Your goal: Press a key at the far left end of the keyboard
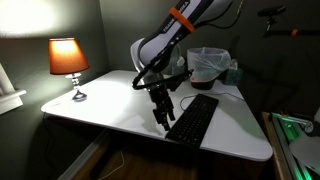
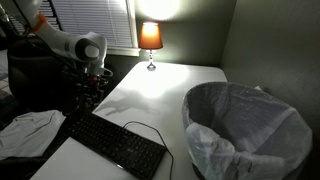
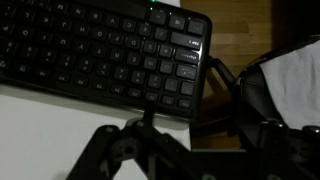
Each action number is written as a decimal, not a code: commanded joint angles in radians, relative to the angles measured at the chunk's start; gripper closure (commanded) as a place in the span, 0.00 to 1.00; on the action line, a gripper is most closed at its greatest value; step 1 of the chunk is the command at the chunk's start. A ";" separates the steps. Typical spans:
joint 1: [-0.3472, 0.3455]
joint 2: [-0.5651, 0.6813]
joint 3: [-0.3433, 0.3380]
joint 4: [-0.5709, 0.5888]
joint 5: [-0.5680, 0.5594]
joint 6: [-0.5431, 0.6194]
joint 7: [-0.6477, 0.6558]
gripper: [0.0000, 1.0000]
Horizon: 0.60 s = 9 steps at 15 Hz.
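Observation:
The black keyboard (image 1: 195, 118) lies on the white table (image 1: 100, 108), and in both exterior views its thin cable (image 2: 150, 127) curls off beside it. In an exterior view it runs diagonally (image 2: 115, 142). My gripper (image 1: 160, 112) hangs fingers-down just above the table, next to one end of the keyboard, and is not touching it. It also shows at that end in an exterior view (image 2: 88, 95). In the wrist view the keyboard (image 3: 100, 50) fills the top, with a green light at its corner. The gripper (image 3: 195, 160) is dark at the bottom, is wide open and holds nothing.
A lit lamp (image 1: 68, 60) stands at the table's far corner, also seen in an exterior view (image 2: 150, 38). A bin with a white liner (image 2: 245, 125) stands on the table. The table edge and wooden floor (image 3: 240, 30) lie just past the keyboard's end.

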 commanded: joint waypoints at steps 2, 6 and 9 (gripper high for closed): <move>0.026 -0.072 -0.002 -0.062 -0.042 0.034 0.045 0.00; 0.038 -0.119 -0.004 -0.091 -0.067 0.053 0.076 0.00; 0.050 -0.153 -0.008 -0.113 -0.103 0.071 0.110 0.00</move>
